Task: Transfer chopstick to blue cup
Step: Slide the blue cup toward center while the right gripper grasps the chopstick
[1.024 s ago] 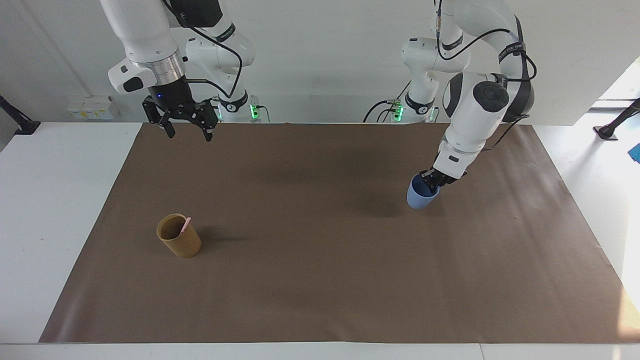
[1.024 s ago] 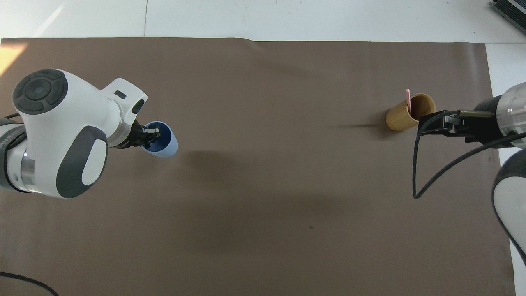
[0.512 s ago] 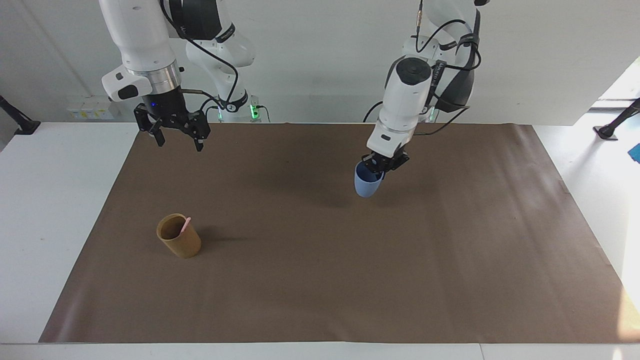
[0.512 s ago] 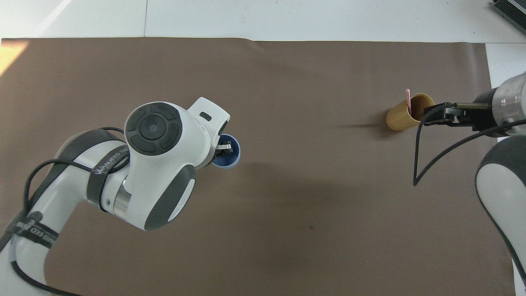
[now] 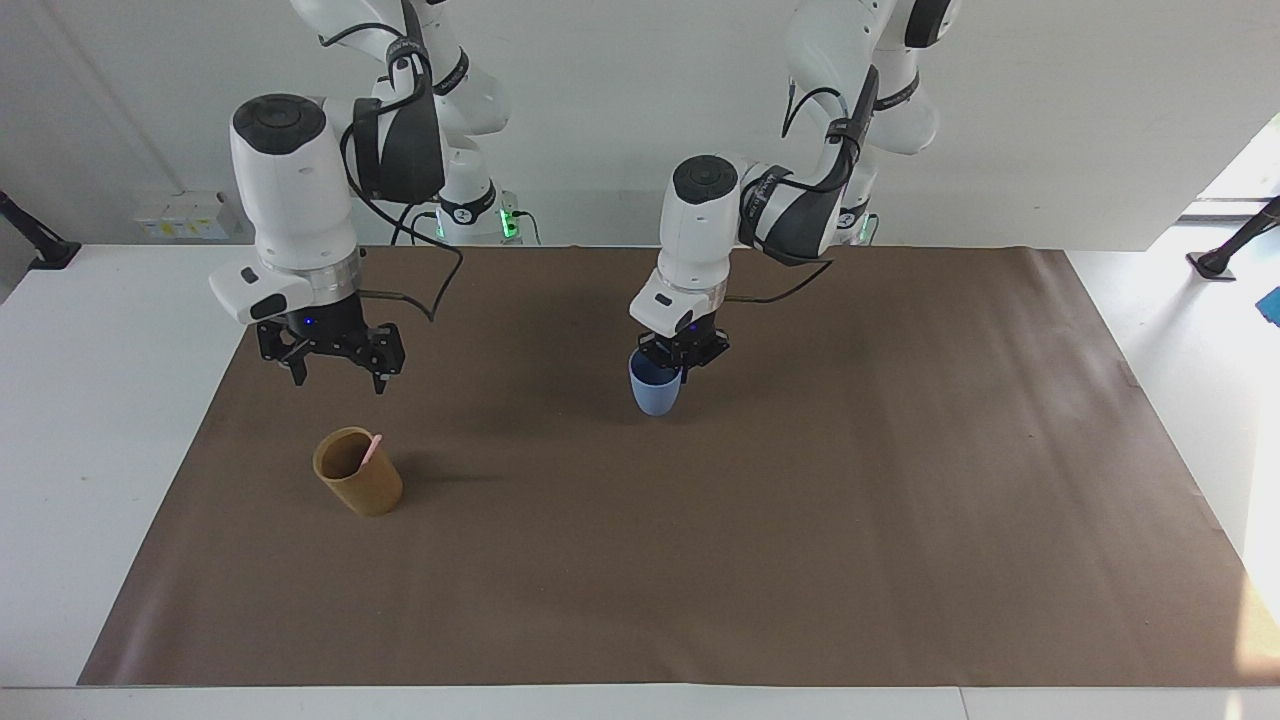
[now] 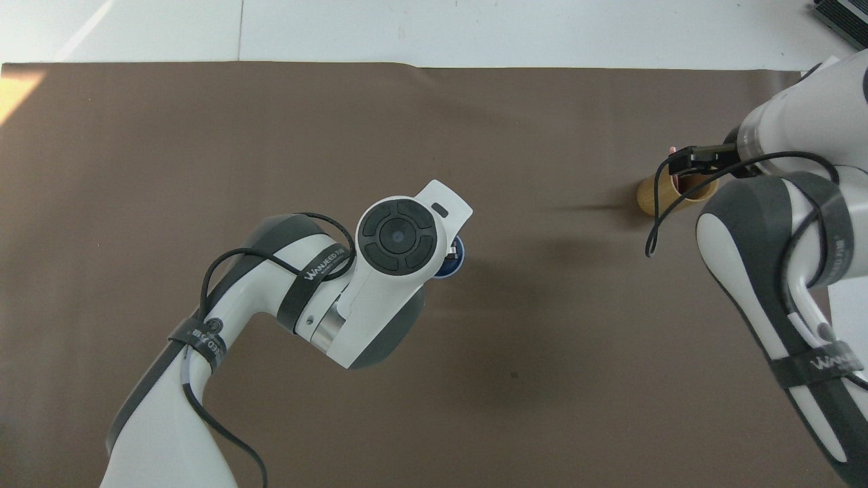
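Left gripper, frame centre, jaws pinching the blue cup's rim. Right gripper, jaws spread, hangs over the tan cup lower left, chopstick inside.

From above I see my left arm's wrist covering most of the blue cup at mid-mat; only a sliver of rim shows. The right gripper sits over the tan cup (chopstick barely visible).
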`<state>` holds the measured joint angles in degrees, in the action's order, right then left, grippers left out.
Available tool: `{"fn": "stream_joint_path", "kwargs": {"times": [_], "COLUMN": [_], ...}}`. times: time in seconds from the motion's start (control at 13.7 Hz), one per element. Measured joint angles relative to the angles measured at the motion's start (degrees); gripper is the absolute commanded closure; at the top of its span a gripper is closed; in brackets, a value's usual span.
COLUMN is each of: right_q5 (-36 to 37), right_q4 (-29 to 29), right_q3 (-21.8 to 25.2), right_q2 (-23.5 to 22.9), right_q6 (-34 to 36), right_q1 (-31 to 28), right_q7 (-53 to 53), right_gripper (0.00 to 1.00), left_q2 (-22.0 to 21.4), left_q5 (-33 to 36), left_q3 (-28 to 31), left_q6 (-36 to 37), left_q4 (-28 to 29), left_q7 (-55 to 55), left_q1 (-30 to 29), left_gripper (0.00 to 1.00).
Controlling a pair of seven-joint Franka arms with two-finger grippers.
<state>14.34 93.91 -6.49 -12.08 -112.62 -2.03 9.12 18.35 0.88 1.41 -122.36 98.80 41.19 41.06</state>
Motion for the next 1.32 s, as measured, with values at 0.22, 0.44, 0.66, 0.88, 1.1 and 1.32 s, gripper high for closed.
{"fn": "stream_joint_path", "kwargs": {"times": [0.22, 0.44, 0.66, 0.88, 1.1, 1.32], "right_q5": [2.8, 3.1, 3.1, 3.1, 3.1, 3.8], "right_q4": [-0.6, -0.7, -0.7, -0.6, -0.6, -1.0], "right_q3": [-0.2, -0.4, -0.5, -0.5, -0.5, -0.3], "right_q2": [-2.6, -3.6, -3.9, -4.7, -5.5, -5.5], "right_q6": [-1.7, -2.9, -4.0, -5.5, -7.1, -8.5], "right_q1": [0.4, 0.7, 1.3, 1.6, 1.6, 1.5], "right_q7": [0.0, 0.0, 0.0, 0.0, 0.0, 0.0], "right_gripper": [0.53, 0.55, 0.55, 0.63, 1.0, 1.0], "left_q2": [1.0, 3.4, 3.8, 3.9, 3.7, 0.4], "left_q5": [0.0, 0.0, 0.0, 0.0, 0.0, 0.0], "left_q3": [0.0, 0.0, 0.0, 0.0, 0.5, 1.9], "left_q6": [-1.3, -4.2, -4.7, -5.4, -5.5, -3.1], "left_q4": [0.0, 0.1, 0.7, 0.8, 0.6, 0.2], "left_q7": [0.3, 1.9, 2.2, 3.7, 4.6, 4.3], "left_q1": [0.5, 2.0, 2.2, 2.2, 2.2, 0.8], "left_gripper": [1.0, 1.0, 0.74, 0.0, 0.0, 0.0]}}
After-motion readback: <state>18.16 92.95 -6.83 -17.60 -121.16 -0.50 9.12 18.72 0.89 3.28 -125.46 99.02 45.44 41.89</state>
